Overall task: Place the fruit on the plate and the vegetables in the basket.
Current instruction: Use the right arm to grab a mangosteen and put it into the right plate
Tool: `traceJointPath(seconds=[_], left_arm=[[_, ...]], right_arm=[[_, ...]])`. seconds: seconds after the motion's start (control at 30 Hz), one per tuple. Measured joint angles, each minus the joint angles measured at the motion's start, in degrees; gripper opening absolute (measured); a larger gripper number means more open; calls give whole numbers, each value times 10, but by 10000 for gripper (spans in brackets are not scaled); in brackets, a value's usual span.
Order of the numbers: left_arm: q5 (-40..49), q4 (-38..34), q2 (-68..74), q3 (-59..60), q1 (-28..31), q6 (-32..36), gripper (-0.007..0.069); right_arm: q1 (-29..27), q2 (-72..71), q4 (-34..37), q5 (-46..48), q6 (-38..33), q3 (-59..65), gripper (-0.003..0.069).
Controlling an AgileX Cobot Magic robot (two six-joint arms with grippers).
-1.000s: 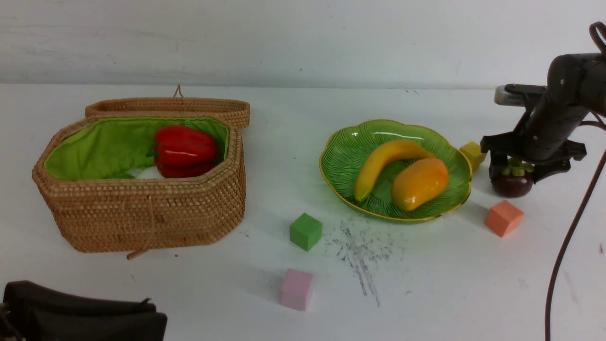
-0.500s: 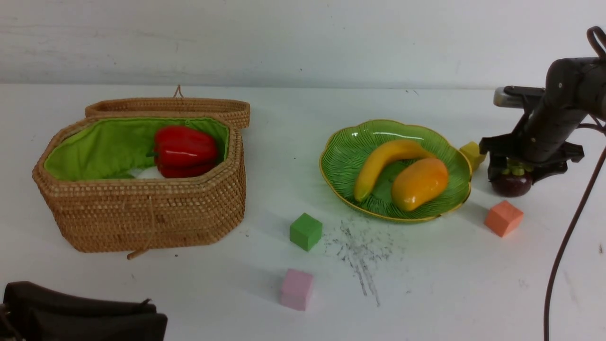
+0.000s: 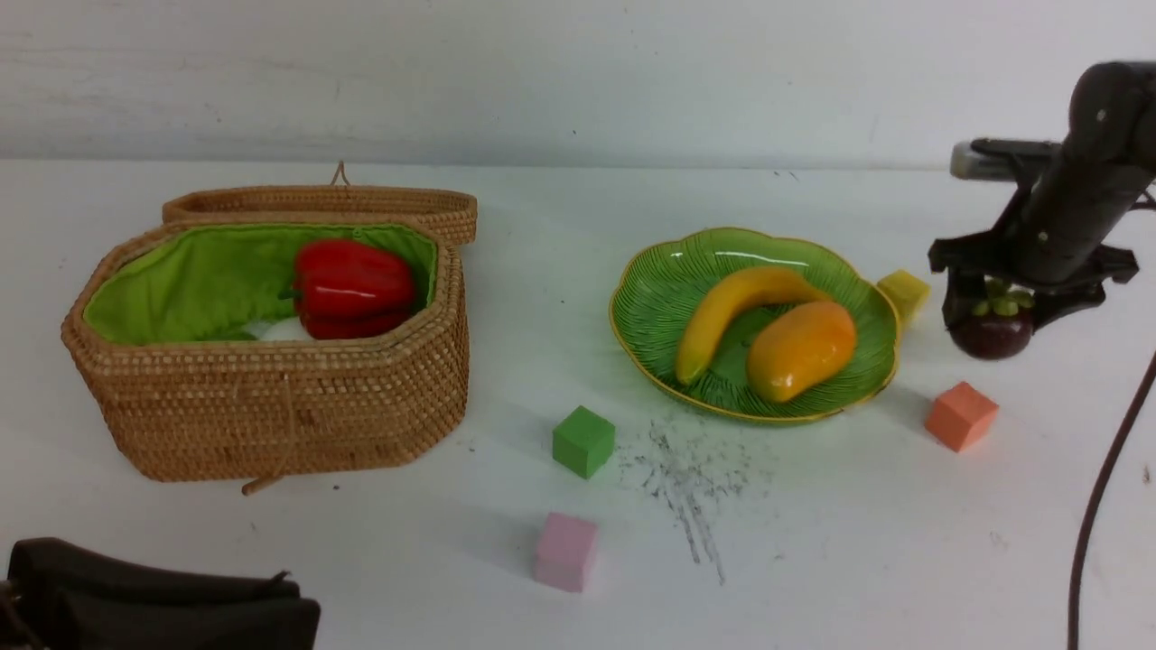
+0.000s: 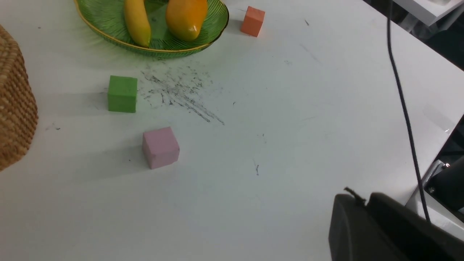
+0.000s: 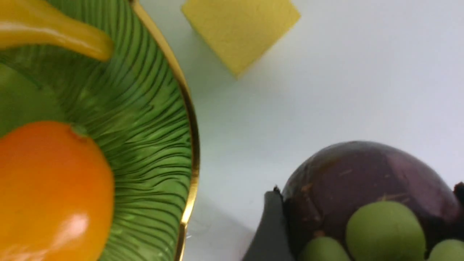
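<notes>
We see a glossy, smooth mangosteen point(image 5: 366, 181) between matt black jaws, a ribbed glassy plate point(image 3: 664, 289) beside them, and, well away, a rough woven wicker basket point(image 3: 271, 406) lined with cloth.

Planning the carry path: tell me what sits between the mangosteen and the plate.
In the front view, the yellow cube sits between the mangosteen and the plate, near the plate's rim; the table beside it is bare.

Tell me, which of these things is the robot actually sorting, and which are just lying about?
Part of the job: mangosteen in the right gripper, banana and mango on the green plate, red pepper in the wicker basket.

Just lying about: green cube, pink cube, orange cube, yellow cube.
</notes>
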Motion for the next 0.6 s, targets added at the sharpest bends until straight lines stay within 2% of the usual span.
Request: traceJointPath(seconds=[0.13, 0.27, 0.37, 0.6], left_arm=[[0, 12, 0, 0, 0, 0, 51], [0, 23, 0, 0, 0, 0, 51], [0, 26, 0, 0, 0, 0, 51], [0, 26, 0, 0, 0, 0, 51]], right_arm=[[11, -58, 36, 17, -2, -6, 561], [52, -84, 106, 14, -28, -8, 561], [105, -73, 151, -23, -56, -9, 561], [180, -7, 164, -145, -69, -9, 561]])
